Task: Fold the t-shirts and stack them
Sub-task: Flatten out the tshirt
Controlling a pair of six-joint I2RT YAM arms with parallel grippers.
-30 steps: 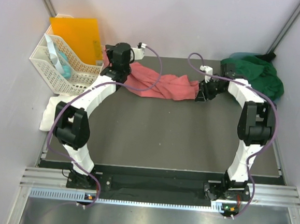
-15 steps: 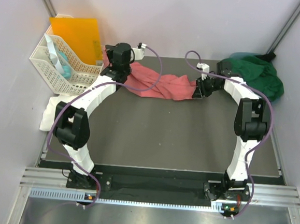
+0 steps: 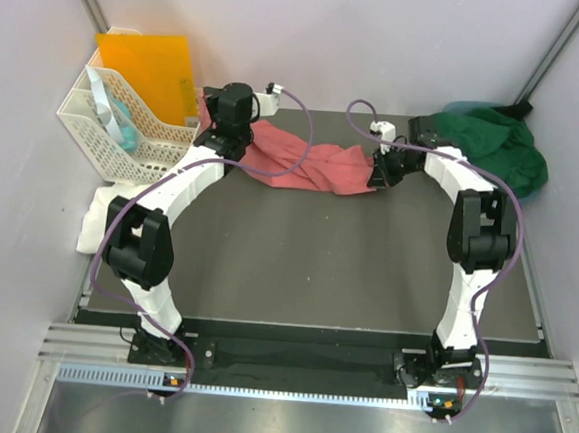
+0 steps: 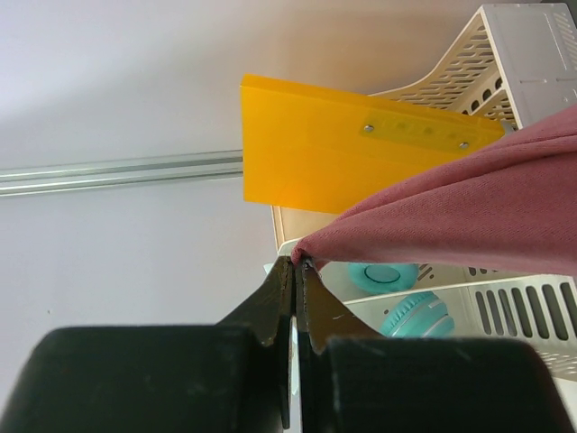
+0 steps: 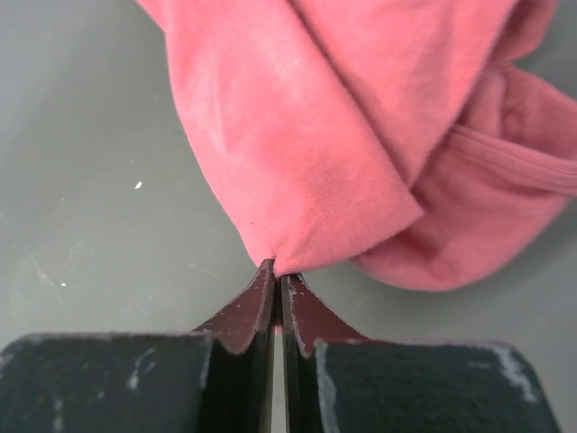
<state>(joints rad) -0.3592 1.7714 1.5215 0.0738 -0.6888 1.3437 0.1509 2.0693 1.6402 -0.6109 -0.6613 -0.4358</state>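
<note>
The salmon-pink t-shirt [image 3: 314,165] lies bunched in a long strip across the far part of the dark table. My left gripper [image 3: 213,120] is shut on its left end; the cloth [image 4: 469,207] runs from the pinched tips [image 4: 297,263]. My right gripper [image 3: 376,178] is shut on the shirt's right end, pinching a fold [image 5: 306,180] at the tips [image 5: 275,268]. The dark green t-shirt [image 3: 496,143] is heaped at the far right corner. The white t-shirt [image 3: 99,212] lies crumpled at the left edge, beside the basket.
A white lattice basket [image 3: 111,132] with teal items stands at the far left; it also shows in the left wrist view [image 4: 532,54]. An orange folder [image 3: 151,70] leans behind it, seen too in the left wrist view [image 4: 325,153]. Walls close in on three sides.
My right gripper has moved left to the shirt's right end and closed on it. The left arm has not moved.
</note>
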